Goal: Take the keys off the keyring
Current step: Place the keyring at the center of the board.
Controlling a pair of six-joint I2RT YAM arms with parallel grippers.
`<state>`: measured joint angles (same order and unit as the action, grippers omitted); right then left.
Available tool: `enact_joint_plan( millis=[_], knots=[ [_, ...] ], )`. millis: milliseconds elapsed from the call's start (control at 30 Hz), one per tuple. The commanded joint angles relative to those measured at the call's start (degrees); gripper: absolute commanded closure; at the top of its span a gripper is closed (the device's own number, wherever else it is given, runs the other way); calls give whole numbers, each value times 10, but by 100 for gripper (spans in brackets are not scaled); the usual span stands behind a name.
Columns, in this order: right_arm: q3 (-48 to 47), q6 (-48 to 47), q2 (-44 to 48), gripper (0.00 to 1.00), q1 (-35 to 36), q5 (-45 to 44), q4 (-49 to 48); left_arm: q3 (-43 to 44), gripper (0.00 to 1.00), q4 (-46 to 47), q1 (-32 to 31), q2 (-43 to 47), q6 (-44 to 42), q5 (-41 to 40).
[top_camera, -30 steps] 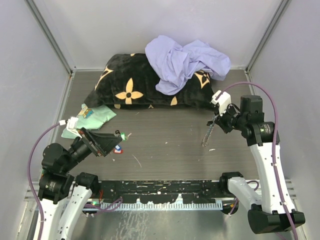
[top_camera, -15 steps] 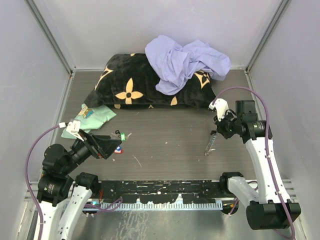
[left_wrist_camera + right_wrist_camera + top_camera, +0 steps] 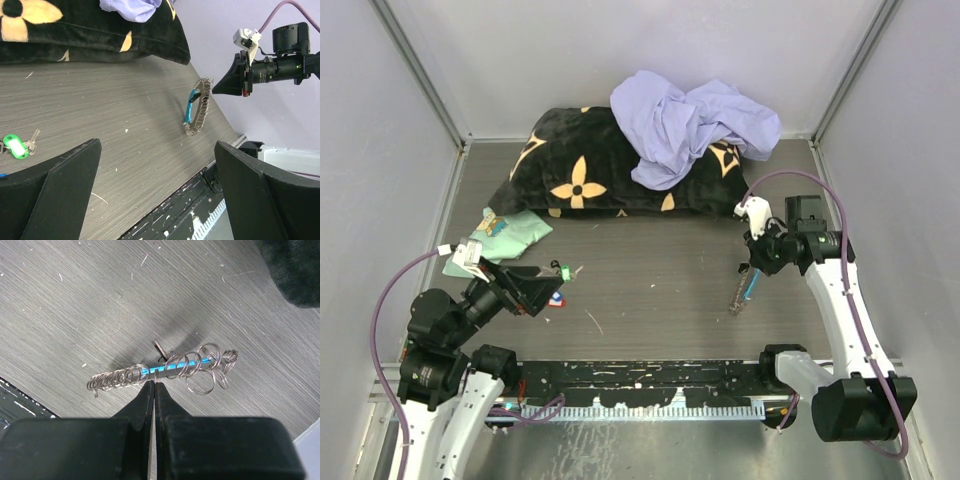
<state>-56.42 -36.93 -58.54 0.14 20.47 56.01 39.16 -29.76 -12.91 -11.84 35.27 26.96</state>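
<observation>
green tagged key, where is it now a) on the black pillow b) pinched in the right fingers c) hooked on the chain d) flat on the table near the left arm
D: the green tagged key lies flat on the table, far from the chain that the right fingers pinch.

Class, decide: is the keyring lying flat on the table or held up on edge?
Held up on edge: the keyring hangs upright from the right gripper, whose jaws are pinched shut on it.
</observation>
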Motion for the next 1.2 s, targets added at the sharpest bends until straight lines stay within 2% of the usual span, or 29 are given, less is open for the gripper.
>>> enact_joint_plan(
  millis=[0, 1167],
  knots=[
    [-16, 5, -16, 94, -2, 28, -34, 0, 2, 39, -2, 7, -14, -2],
    [-38, 11, -149, 91, -2, 82, -119, -30, 2, 50, -2, -14, -20, -24]
  ],
)
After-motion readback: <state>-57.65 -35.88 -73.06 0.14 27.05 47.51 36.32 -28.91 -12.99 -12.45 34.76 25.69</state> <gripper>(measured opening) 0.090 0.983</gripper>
